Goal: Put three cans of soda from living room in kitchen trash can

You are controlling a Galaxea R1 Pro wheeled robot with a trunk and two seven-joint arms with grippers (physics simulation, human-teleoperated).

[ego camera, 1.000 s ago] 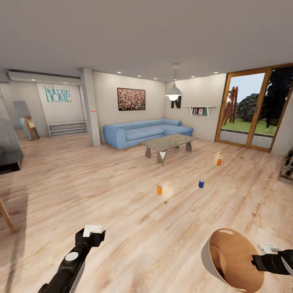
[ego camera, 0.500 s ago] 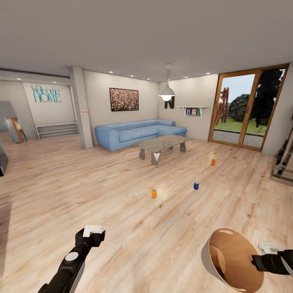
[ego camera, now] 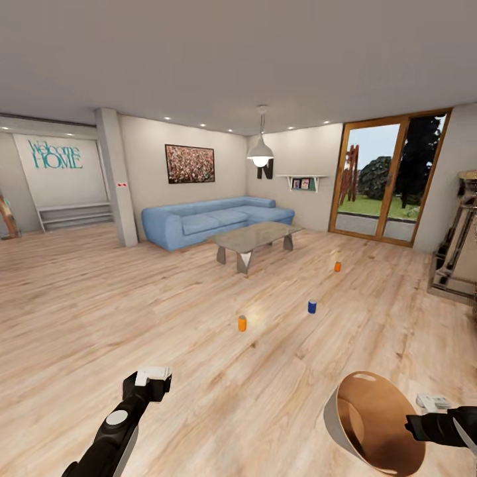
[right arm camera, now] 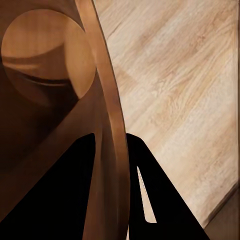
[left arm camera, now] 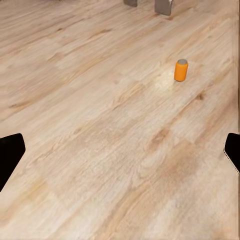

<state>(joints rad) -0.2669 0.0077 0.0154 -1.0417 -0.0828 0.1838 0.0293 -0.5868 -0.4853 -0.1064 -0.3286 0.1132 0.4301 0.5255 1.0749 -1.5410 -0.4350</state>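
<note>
Three cans of soda stand upright on the living room's wood floor: an orange can (ego camera: 242, 323) nearest me, a dark blue can (ego camera: 312, 307) to its right, and a second orange can (ego camera: 337, 266) farther back. The nearest orange can (left arm camera: 181, 70) also appears ahead of my left gripper (left arm camera: 120, 155), which is open and empty. In the head view the left gripper (ego camera: 154, 377) hangs low at the left. My right gripper (ego camera: 416, 426) is shut on the rim of the tash can (ego camera: 371, 424), tilted with its brown inside (right arm camera: 45, 55) facing me. The kitchen is out of view.
A blue sofa (ego camera: 212, 222) and a glass-topped low table (ego camera: 255, 237) stand behind the cans. Wood-framed glass doors (ego camera: 381, 185) are at the back right, a fireplace surround (ego camera: 457, 262) at the right edge, a pillar (ego camera: 116, 179) at the left. Open floor lies between me and the cans.
The whole head view has swung, so the room slid left and more of the fireplace surround came into view at the right. Both arms keep their pose; the tash can stays held.
</note>
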